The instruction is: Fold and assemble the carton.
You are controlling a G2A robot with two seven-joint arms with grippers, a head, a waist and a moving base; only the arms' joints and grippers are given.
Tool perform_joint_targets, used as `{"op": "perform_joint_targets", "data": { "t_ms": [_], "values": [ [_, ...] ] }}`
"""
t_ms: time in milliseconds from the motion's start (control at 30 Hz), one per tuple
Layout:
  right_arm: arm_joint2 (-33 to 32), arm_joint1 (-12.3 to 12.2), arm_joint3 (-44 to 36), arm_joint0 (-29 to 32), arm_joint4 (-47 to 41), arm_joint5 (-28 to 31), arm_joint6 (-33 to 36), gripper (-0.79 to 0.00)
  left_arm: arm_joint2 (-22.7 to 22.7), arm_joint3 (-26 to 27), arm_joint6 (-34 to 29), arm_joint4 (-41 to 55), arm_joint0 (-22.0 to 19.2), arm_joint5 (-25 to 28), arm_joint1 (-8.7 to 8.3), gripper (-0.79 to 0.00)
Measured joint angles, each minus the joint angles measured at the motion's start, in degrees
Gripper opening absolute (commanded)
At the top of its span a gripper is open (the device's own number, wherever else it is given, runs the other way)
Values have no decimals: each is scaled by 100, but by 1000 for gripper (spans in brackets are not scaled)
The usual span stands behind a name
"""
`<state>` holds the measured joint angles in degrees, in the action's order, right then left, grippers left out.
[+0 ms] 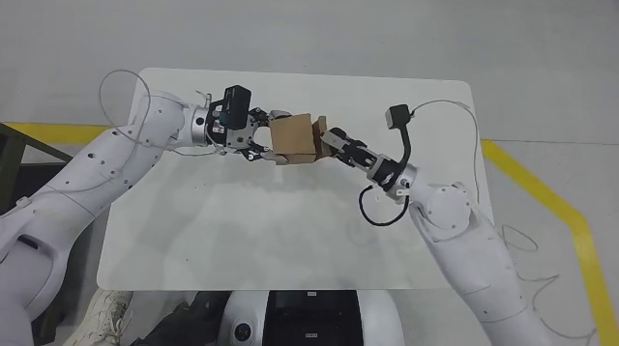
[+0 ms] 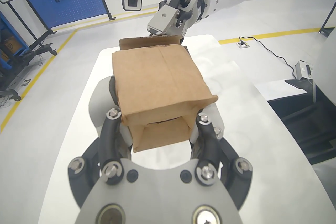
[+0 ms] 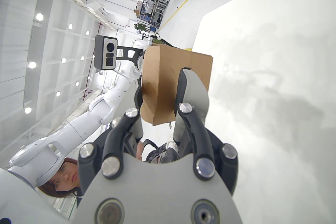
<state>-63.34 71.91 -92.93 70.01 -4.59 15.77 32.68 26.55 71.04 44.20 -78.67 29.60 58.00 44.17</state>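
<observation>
Top camera looks straight down; wrist cameras closely face the shared carton [image 1: 291,137] from opposite ends.

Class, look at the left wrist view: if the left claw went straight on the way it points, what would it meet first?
The carton, which the left claw holds. Beyond it, the right claw grips the carton's far end, probably next, though depth is unclear.

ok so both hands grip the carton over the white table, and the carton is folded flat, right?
Not flat. The carton is opened into a hollow box shape, as the left wrist view shows, looking into its open end. The rest stands: the left hand and the right hand both grip it over the white table.
</observation>
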Motion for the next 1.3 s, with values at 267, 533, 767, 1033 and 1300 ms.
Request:
{"op": "perform_joint_targets", "data": {
  "t_ms": [267,533,767,1033,1300],
  "values": [
    [59,-4,-189,24,678,-251,-338,-742,18,20,-5,-25,3,0,-3,-496],
    [154,9,-359,61,807,-263,-403,-674,28,29,-33,-17,8,0,-5,-493],
    [167,16,-444,85,831,-164,-480,-671,14,44,-75,3,7,0,-1,-493],
    [114,19,-471,93,866,-189,-598,-696,2,48,-58,-1,4,0,0,-493],
    [51,18,-456,120,765,-177,-616,-693,-15,39,-33,-8,-2,0,-3,-493]
  ]
}}
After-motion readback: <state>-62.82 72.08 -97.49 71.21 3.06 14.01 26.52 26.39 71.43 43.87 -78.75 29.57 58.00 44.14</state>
